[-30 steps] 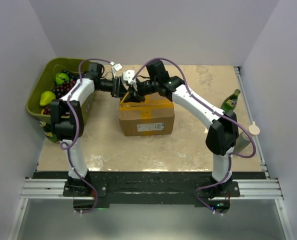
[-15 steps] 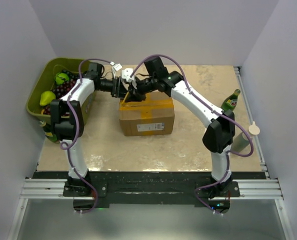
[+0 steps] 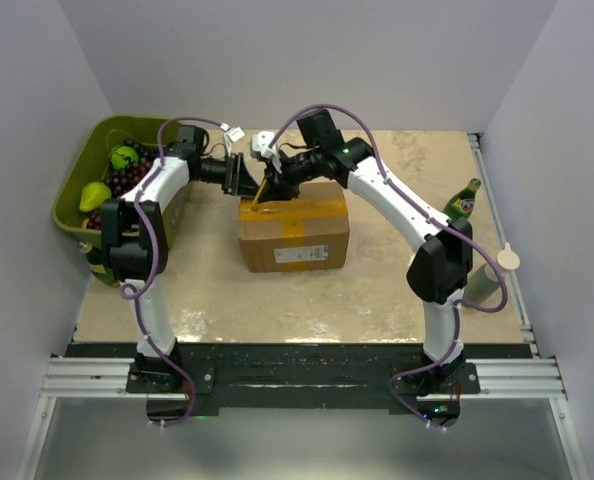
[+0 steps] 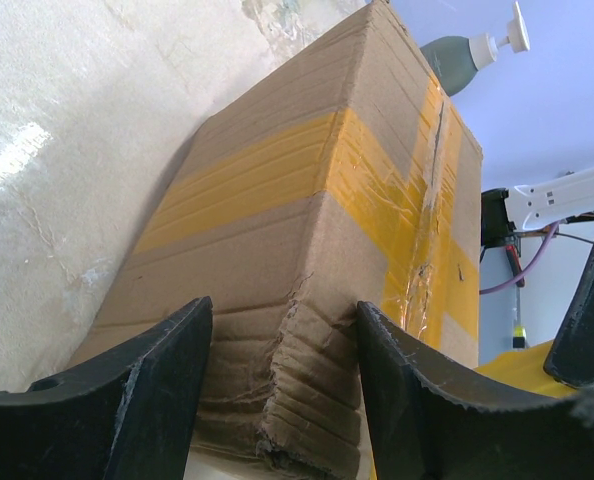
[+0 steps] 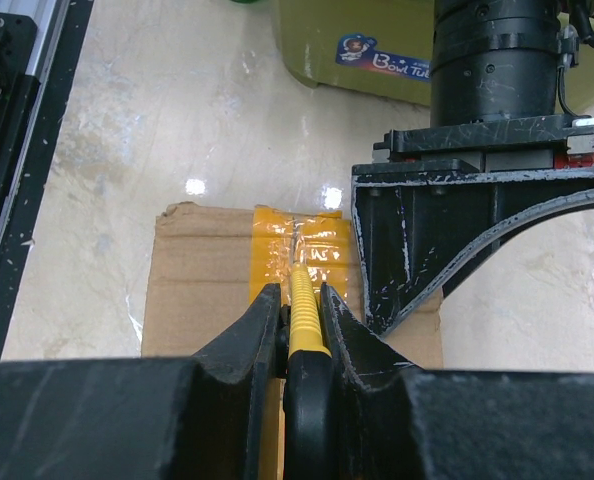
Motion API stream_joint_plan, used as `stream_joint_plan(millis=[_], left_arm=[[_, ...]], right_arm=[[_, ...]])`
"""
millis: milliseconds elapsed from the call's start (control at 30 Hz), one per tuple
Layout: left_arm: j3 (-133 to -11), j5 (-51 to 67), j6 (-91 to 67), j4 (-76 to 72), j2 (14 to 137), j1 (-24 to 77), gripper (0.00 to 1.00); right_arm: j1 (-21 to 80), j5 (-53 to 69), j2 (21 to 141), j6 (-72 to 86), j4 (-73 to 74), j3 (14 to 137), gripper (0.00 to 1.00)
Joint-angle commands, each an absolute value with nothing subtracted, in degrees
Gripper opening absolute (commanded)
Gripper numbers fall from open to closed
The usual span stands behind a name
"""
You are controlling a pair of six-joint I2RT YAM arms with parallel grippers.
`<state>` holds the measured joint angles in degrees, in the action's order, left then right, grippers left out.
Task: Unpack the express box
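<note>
The express box [image 3: 295, 232], brown cardboard with yellow tape [image 3: 307, 207] across its top and a white label on its near side, stands mid-table. My left gripper [image 3: 245, 180] straddles its torn far-left top corner, fingers pressed on both faces; this shows in the left wrist view [image 4: 282, 310] on the box [image 4: 307, 200]. My right gripper [image 3: 274, 178] is shut on a yellow utility knife [image 5: 302, 300]. The blade tip rests on the taped seam [image 5: 307, 235] near the box's [image 5: 202, 285] left end, right beside the left gripper's finger [image 5: 457, 230].
An olive-green fruit bin [image 3: 95, 132] with grapes and pears stands at the far left, also in the right wrist view [image 5: 377, 50]. A green bottle [image 3: 463, 203] and a grey pump bottle [image 3: 489, 280] stand along the right edge.
My right gripper with the knife has moved a little to the right along the box top and tilted up. The left gripper and the box have stayed put.
</note>
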<state>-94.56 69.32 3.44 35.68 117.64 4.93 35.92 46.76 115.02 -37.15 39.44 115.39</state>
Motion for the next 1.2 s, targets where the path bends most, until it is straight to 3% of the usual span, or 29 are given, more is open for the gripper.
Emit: stream_joint_plan(millis=[0,1167], left_arm=[[-93.8,63.4,4.6,36.8,119.6,5.1,0.62],[-94.8,63.0,5.0,36.9,120.9,5.1,0.62]], right_arm=[[33.9,42.9,114.0,-37.4,42.1,116.3,0.0],[28.7,42.6,113.8,-35.1,51.5,115.9,0.0]])
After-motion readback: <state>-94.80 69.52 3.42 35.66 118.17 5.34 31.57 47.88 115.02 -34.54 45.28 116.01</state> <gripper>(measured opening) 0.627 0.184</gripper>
